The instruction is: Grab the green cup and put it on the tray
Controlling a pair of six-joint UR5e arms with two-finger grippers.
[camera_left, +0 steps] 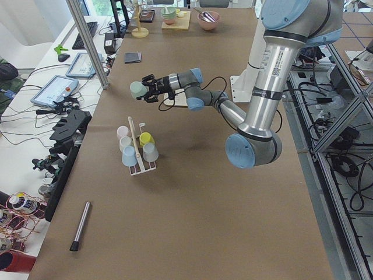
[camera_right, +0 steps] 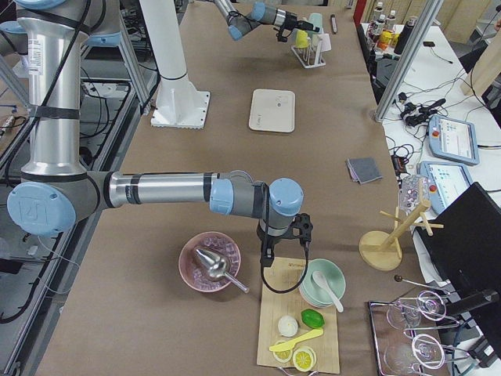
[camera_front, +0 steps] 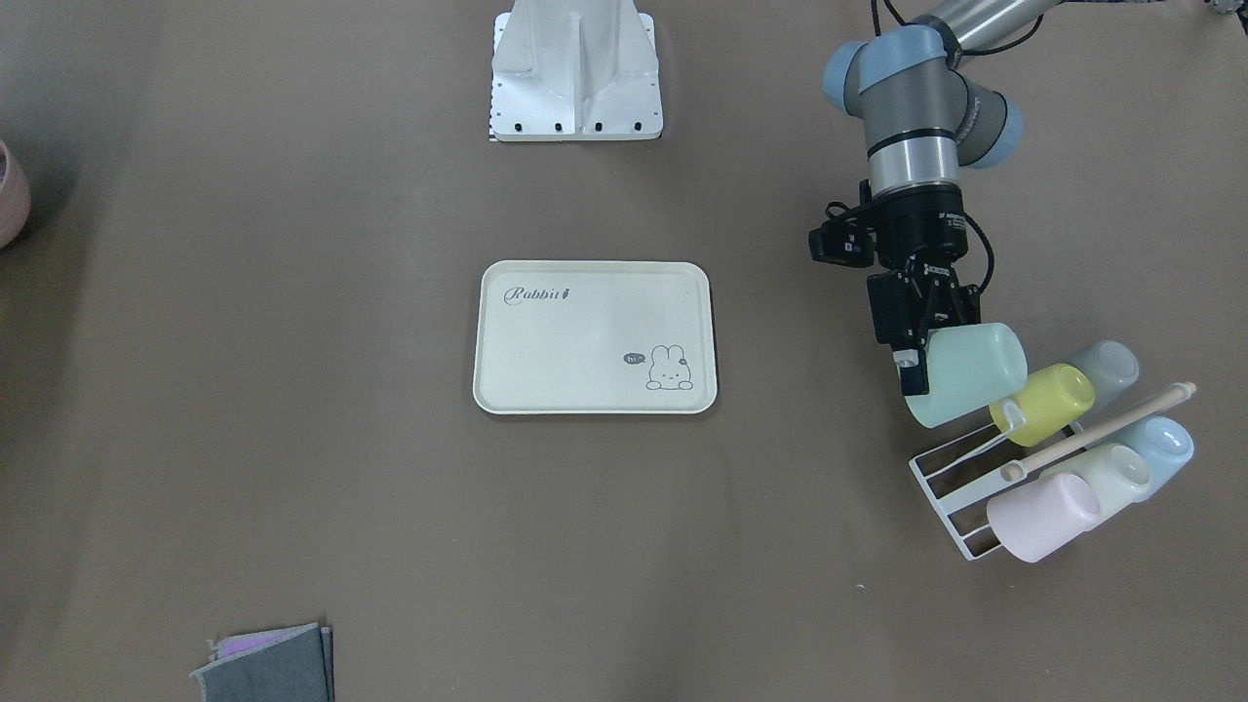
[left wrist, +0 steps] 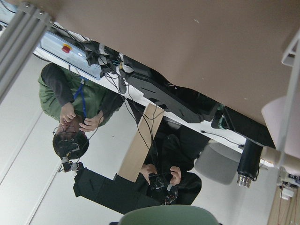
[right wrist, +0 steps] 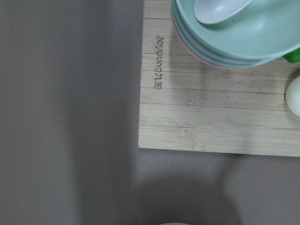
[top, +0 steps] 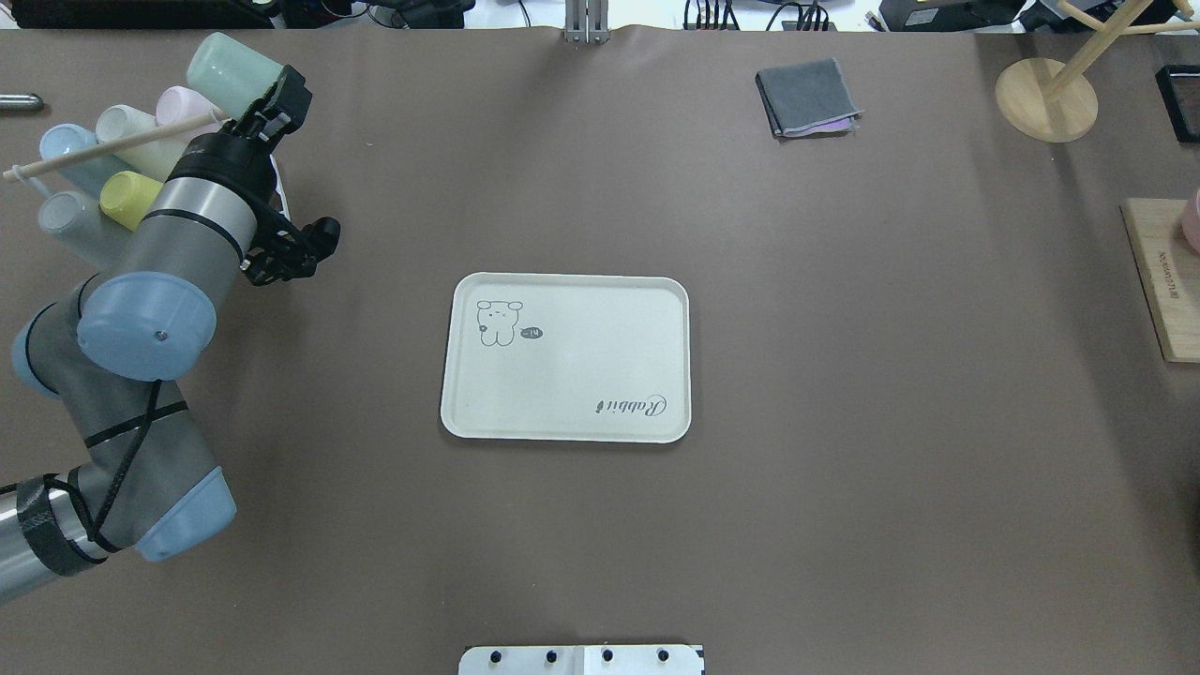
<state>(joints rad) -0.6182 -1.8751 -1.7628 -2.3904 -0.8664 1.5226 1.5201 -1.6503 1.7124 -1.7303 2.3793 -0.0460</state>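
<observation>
Clamped left end effector (top: pixel 272 101) on green cup (top: pixel 228 67) at the rim; held sideways in the air, well left of tray (top: pixel 581 366), above cup rack (camera_front: pixel 938 485), off the surface (top: pixel 844 469). Judged mid-carry. Needed a swing right to over tray middle, clear of yellow cup (top: pixel 131 195) and wooden rod (top: pixel 112 145), then levelling, lowering till seated flat, only then letting go. Far right of tray: right end effector (camera_right: pixel 268 252) open, over wooden board (right wrist: pixel 211 122).

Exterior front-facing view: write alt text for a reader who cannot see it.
The left arm holds the green cup in its jaws, close beside a rack of pastel cups. The tray lies empty at the middle of the brown table.
</observation>
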